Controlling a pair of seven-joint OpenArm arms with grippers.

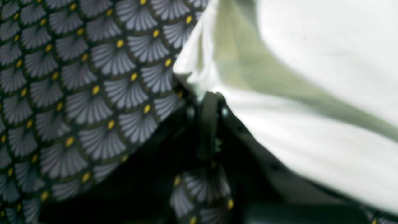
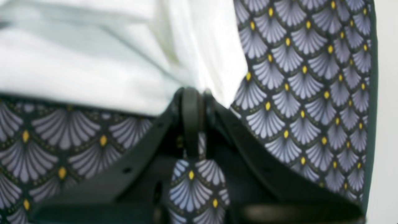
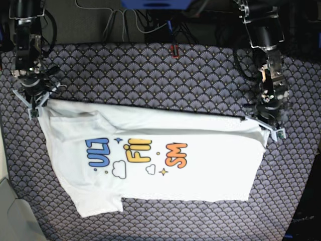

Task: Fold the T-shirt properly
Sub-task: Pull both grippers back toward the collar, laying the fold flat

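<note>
The T-shirt [image 3: 210, 150] lies print-up on the fan-patterned tablecloth [image 3: 150, 75], with its top edge folded over and blue, yellow and orange letters showing. My left gripper [image 3: 268, 126] is shut on the shirt's upper right corner. In the left wrist view its fingertips [image 1: 206, 102] pinch the white cloth [image 1: 311, 62]. My right gripper [image 3: 36, 103] is shut on the shirt's upper left corner. In the right wrist view its fingertips [image 2: 192, 96] pinch the white cloth [image 2: 77, 62] just above the tablecloth [image 2: 311, 93].
Cables and a small red object [image 3: 174, 50] lie at the table's back edge. A grey surface [image 3: 10, 211] stands beyond the table's lower left. The tablecloth's edge [image 2: 371, 124] runs close to my right gripper.
</note>
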